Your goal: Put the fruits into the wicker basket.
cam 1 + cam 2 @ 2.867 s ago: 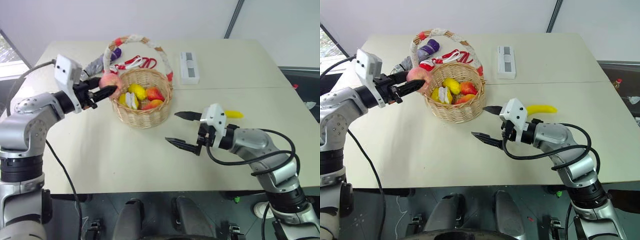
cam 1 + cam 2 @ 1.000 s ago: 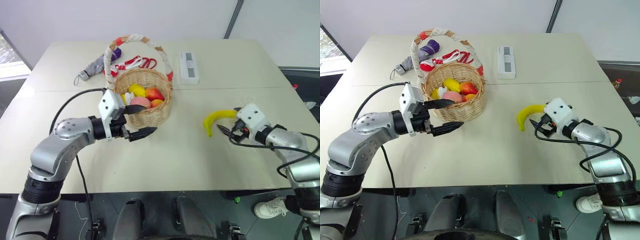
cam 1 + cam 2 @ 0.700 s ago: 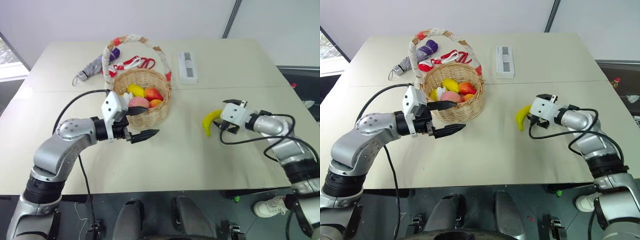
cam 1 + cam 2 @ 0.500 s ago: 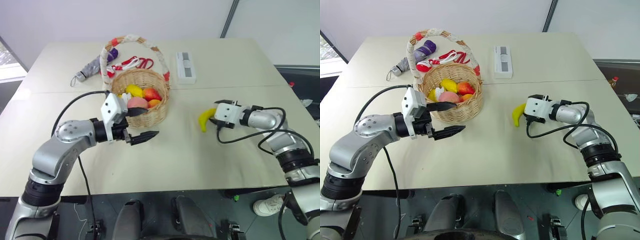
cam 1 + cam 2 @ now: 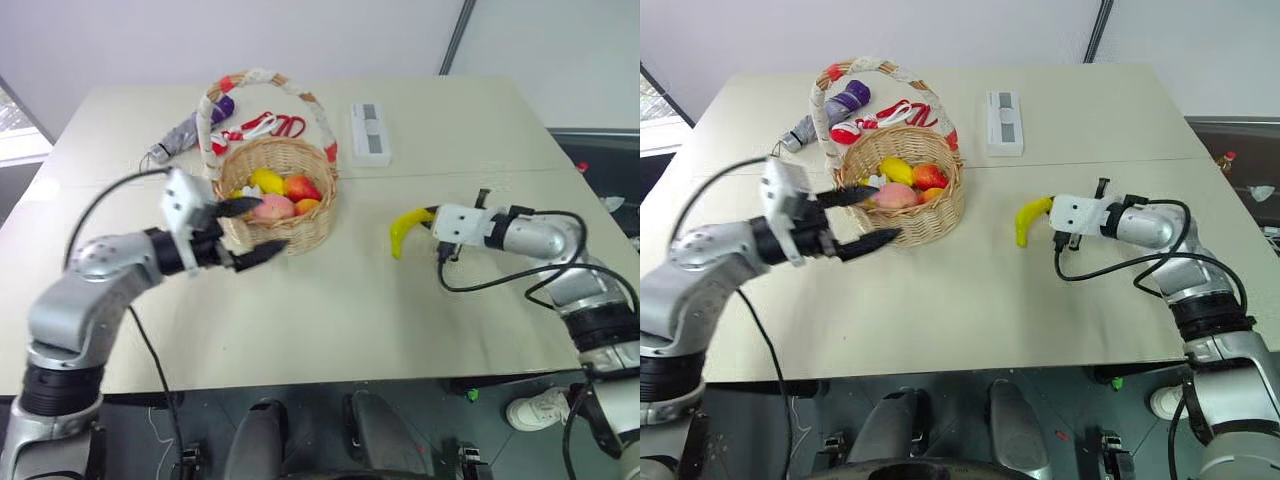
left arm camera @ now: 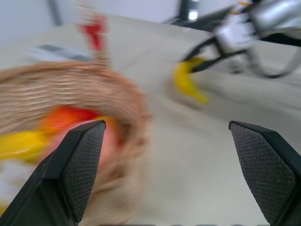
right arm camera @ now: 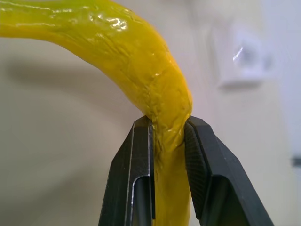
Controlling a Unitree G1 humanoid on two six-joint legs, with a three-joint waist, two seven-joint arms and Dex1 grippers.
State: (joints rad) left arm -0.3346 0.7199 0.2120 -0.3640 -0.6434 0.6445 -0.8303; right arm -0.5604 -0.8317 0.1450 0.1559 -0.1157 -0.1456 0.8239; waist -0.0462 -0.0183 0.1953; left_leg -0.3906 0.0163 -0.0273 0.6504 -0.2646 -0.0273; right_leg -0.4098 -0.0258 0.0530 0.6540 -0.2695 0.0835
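the left gripper [image 5: 252, 224] hung spread wide and empty against the near left side of the wicker basket [image 5: 290, 228], which stood toward the far left of the counter [image 5: 330, 310] with a peach [image 5: 270, 207], a yellow fruit [image 5: 268, 181] and a red fruit [image 5: 303, 187] inside. to the right, well apart from the basket, the banana [image 5: 405, 229] was raised off the counter, its stem end pinched tight in the right gripper [image 7: 167, 141].
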